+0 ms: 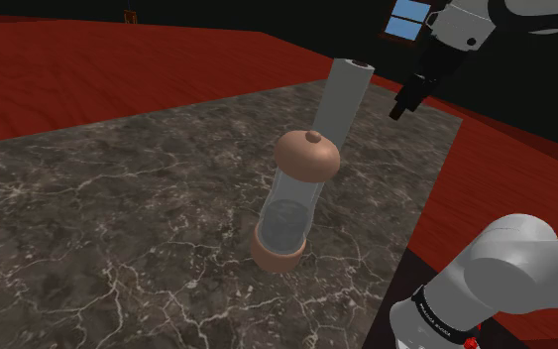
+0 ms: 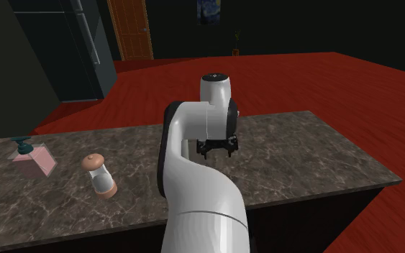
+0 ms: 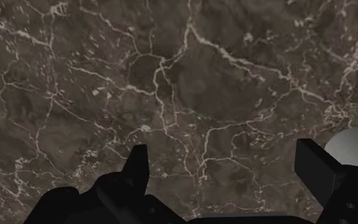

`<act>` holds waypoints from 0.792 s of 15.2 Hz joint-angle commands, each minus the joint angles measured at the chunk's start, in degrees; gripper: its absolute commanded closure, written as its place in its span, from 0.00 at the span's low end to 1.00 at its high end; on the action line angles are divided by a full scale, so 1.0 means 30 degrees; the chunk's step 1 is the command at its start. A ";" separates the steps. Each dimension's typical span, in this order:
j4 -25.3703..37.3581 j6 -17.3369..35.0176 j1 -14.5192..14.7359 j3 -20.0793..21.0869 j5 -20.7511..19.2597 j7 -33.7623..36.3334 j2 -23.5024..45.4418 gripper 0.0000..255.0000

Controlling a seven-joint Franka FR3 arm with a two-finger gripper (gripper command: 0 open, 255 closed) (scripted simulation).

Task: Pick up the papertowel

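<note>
Jaws spread wide over the marble worktop (image 1: 118, 218), with the papertowel (image 1: 347, 99) not yet between them.

Across the shoulder view from the left: bare veined stone, then a clear grinder (image 1: 293, 198) with a tan cap and base. Behind it the grey papertowel stands upright near the worktop's far right edge, and the open jaws hang just beside its top without touching. In the wrist view its pale round end sits outside one finger (image 3: 317, 167). The roll is probably light, soft and easily squashed, tall enough to tip, with a loose outer sheet. A mid-height grip squarely across its width looks safest.
</note>
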 commanded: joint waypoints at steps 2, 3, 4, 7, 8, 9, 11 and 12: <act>0.0692 -0.0462 0.0199 0.0270 0.0237 0.0119 0.0470 0.00; 0.1402 -0.0926 0.0389 0.0532 0.0466 0.0237 0.0953 0.00; 0.2129 -0.1391 0.0568 0.0788 0.0687 0.0354 0.1448 0.00; 0.4422 -0.2807 0.1048 0.1524 0.1304 0.0707 0.3005 0.00; 0.5227 -0.3289 0.1196 0.1758 0.1493 0.0831 0.3549 0.00; 0.6053 -0.3776 0.1333 0.1992 0.1676 0.0957 0.4106 0.00; 0.7778 -0.4770 0.1591 0.2455 0.2017 0.1223 0.5262 0.00; 0.8680 -0.5280 0.1715 0.2684 0.2176 0.1366 0.5864 0.00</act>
